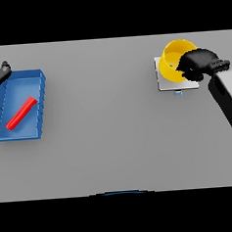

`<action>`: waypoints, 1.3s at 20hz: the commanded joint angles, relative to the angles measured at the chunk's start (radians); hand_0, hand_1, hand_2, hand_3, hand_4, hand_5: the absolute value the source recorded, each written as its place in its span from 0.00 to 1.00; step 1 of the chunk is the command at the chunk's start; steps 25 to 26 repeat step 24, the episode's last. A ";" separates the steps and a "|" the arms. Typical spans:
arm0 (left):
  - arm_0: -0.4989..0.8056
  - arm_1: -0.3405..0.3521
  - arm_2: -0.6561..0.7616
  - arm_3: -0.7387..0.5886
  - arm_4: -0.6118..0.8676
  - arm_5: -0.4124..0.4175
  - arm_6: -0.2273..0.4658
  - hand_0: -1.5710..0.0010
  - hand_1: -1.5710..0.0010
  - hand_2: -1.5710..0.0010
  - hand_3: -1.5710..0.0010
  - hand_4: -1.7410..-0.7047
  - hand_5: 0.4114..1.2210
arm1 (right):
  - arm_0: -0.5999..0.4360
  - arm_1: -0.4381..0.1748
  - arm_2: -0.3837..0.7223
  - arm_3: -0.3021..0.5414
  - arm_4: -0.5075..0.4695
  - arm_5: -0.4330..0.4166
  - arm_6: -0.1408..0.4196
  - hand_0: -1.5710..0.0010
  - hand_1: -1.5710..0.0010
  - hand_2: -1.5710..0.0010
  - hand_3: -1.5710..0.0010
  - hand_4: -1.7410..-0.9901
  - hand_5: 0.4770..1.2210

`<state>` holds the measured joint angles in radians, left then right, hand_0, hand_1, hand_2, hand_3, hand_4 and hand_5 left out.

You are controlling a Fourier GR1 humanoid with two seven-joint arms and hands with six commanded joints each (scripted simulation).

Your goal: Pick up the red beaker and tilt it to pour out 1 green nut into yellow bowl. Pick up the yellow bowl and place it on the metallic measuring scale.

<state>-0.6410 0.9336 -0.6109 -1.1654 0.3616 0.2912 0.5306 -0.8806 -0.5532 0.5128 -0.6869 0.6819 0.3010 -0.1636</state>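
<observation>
Toward the tabletop's far right edge, yellow bowl (pixel 174 60) sits on metallic measuring scale (pixel 177 82), right hand (pixel 198 64) curled over its near rim, likely just setting it down. Green nut barely visible inside, can't confirm. Red beaker (pixel 21 113) lies flat in blue tray (pixel 41 96) at left edge. Left hand (pixel 0 74) half cut off beside tray's far corner; can't tell its fingers.
</observation>
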 commanded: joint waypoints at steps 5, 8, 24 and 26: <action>-0.003 -0.002 0.003 0.011 0.003 -0.016 -0.024 1.00 1.00 1.00 1.00 0.87 0.45 | -0.016 0.011 -0.002 0.038 -0.017 0.013 -0.025 0.11 0.25 0.18 0.02 0.09 1.00; -0.011 -0.006 0.011 0.035 0.005 -0.024 -0.038 1.00 1.00 1.00 1.00 0.86 0.45 | -0.022 0.015 -0.014 0.061 -0.026 0.028 0.013 0.24 0.42 0.42 0.30 0.19 0.82; -0.006 0.005 -0.001 -0.017 -0.005 0.004 -0.010 1.00 1.00 1.00 1.00 0.86 0.44 | -0.025 0.007 0.005 0.073 -0.017 0.072 0.000 0.97 0.98 0.96 0.83 0.44 0.43; -0.006 0.005 -0.001 -0.017 -0.005 0.004 -0.010 1.00 1.00 1.00 1.00 0.86 0.44 | -0.025 0.007 0.005 0.073 -0.017 0.072 0.000 0.97 0.98 0.96 0.83 0.44 0.43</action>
